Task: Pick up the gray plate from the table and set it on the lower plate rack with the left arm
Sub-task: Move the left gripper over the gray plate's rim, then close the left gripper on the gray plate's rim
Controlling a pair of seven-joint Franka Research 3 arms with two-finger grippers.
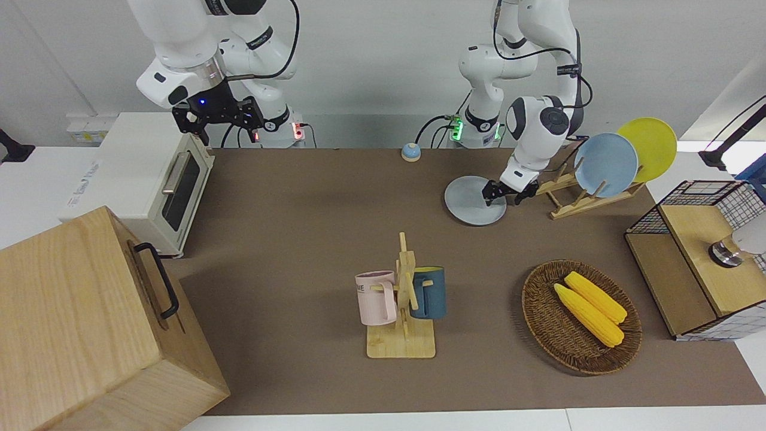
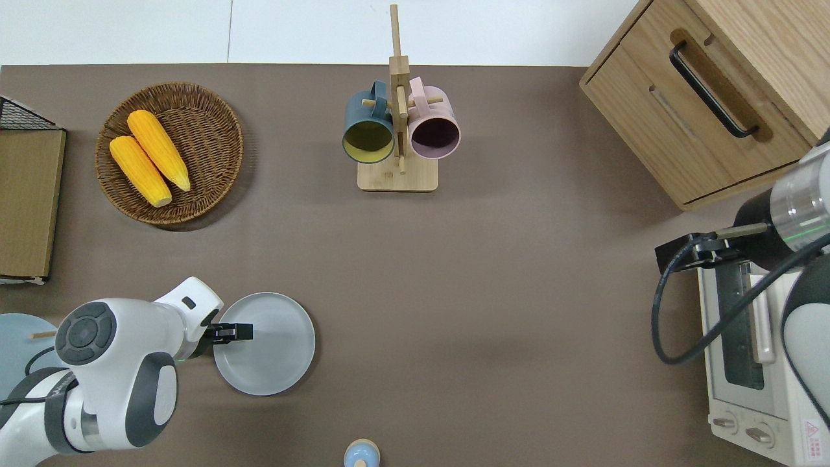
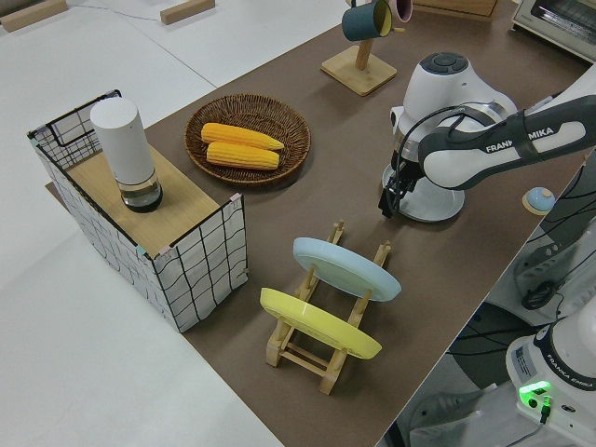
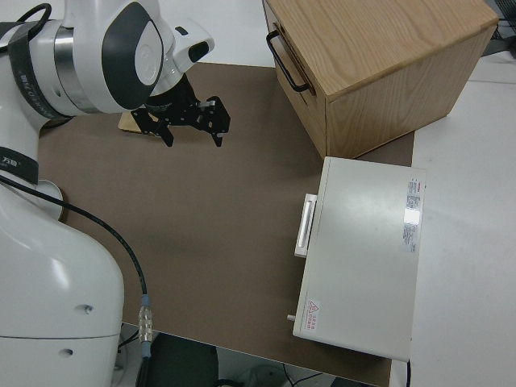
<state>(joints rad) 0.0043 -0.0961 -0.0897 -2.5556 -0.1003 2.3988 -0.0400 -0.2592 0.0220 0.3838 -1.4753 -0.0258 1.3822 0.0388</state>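
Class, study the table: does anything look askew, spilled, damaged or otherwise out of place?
Nothing stands out. The gray plate lies flat on the table, with the left end effector at its rim. The two corn cobs sit inside the basket, and both mugs hang on their stand.

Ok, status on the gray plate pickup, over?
Left gripper low over the gray plate's rim, plate flat on the table. Right arm parked. Lower plate rack slots nearest the robots free; light-blue plate and yellow plate racked farther along.
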